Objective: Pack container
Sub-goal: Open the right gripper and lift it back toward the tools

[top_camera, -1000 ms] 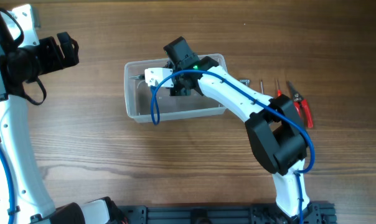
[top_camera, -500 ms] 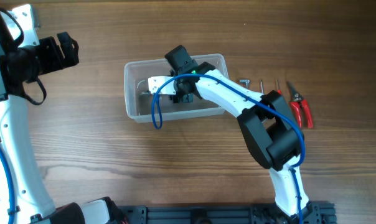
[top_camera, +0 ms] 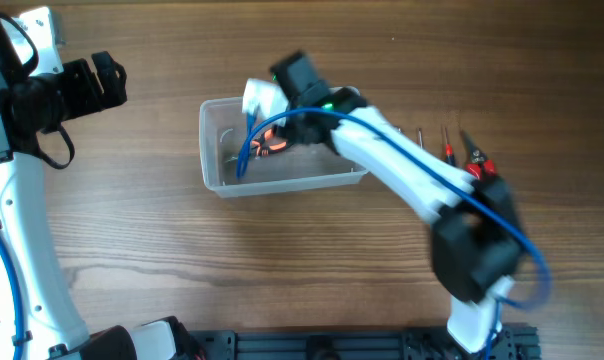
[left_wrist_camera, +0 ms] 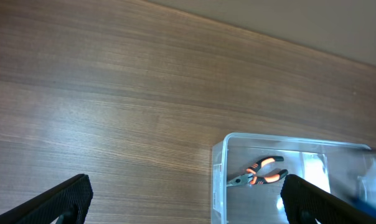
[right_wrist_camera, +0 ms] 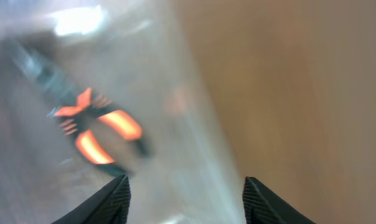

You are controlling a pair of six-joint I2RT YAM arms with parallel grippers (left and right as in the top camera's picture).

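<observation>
Clear, colourless plastic forms the container (top_camera: 210, 150), a rectangular tub with rounded corners lying mid-way across the wooden surface (top_camera: 132, 230). It sits just under the right gripper (right_wrist_camera: 185, 183), whose fingers stand apart with nothing between them, above its far rim. Orange-handled pliers (top_camera: 272, 143) lie inside. The left gripper (left_wrist_camera: 187, 180), likewise spread and empty, hangs well apart to the left.

We find the container (top_camera: 211, 165) near the middle of the table (top_camera: 132, 240), with a pair of pliers (left_wrist_camera: 258, 176) lying inside it on its floor. Our right hand (top_camera: 259, 100) hangs over the container's rear rim. Our left hand (top_camera: 100, 82) sits well apart, at the far left. Right of the container, a few small tools (top_camera: 446, 138) lie side by side on the table, partly under our right arm.
</observation>
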